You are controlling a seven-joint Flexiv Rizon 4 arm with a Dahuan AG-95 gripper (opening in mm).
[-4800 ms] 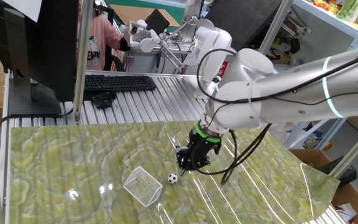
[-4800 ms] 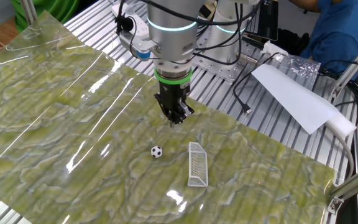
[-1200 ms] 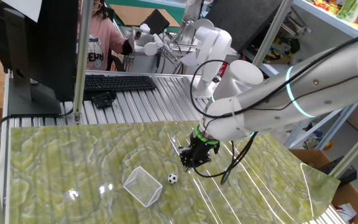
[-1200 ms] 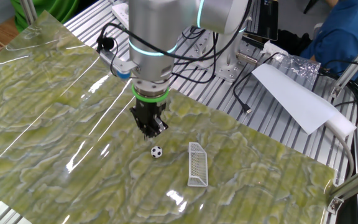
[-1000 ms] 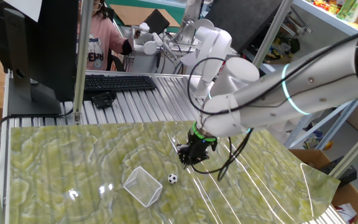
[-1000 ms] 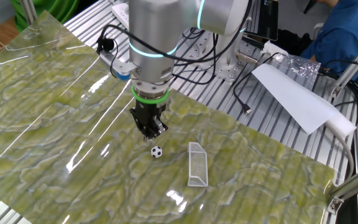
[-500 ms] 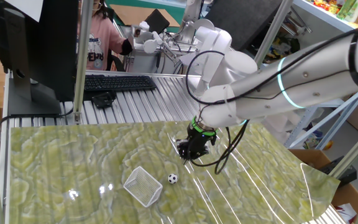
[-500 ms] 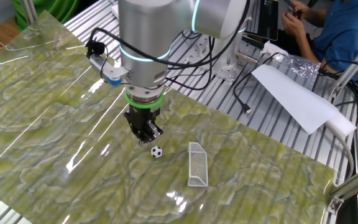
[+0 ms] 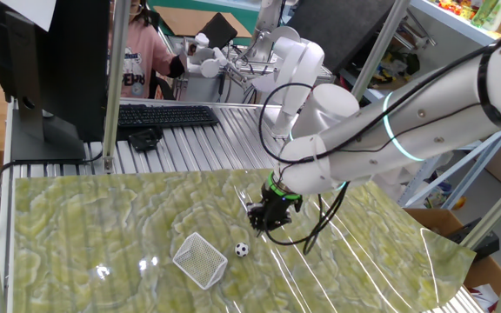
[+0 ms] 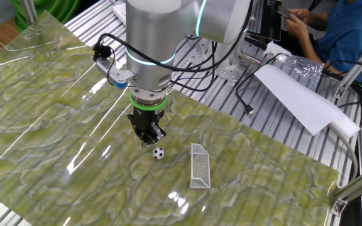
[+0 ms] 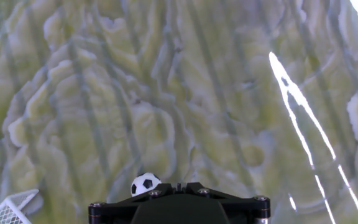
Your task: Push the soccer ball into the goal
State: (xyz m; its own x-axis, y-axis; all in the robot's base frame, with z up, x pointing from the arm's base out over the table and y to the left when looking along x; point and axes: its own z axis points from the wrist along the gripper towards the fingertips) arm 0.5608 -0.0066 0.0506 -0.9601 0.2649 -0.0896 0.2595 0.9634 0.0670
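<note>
The soccer ball (image 9: 242, 249) (image 10: 158, 153) (image 11: 145, 185) is a tiny white ball with black patches lying on the green mat. The goal (image 9: 200, 259) (image 10: 199, 166) (image 11: 14, 208), a small white mesh net, stands a short way from the ball on the side away from the arm. My gripper (image 9: 260, 228) (image 10: 151, 141) (image 11: 178, 187) is shut and empty, its black tips pointing down just above the mat, close beside the ball on the side opposite the goal. In the hand view the ball peeks out right in front of the shut fingers.
A glossy green patterned mat (image 9: 94, 235) (image 10: 55, 113) covers the table. Behind it lie slatted metal rails, a keyboard (image 9: 165, 115) and a monitor (image 9: 50, 61). A white sheet (image 10: 297, 94) lies at the right. People sit at the back.
The gripper has come a little lower and nearer the ball. The ball and goal have not moved.
</note>
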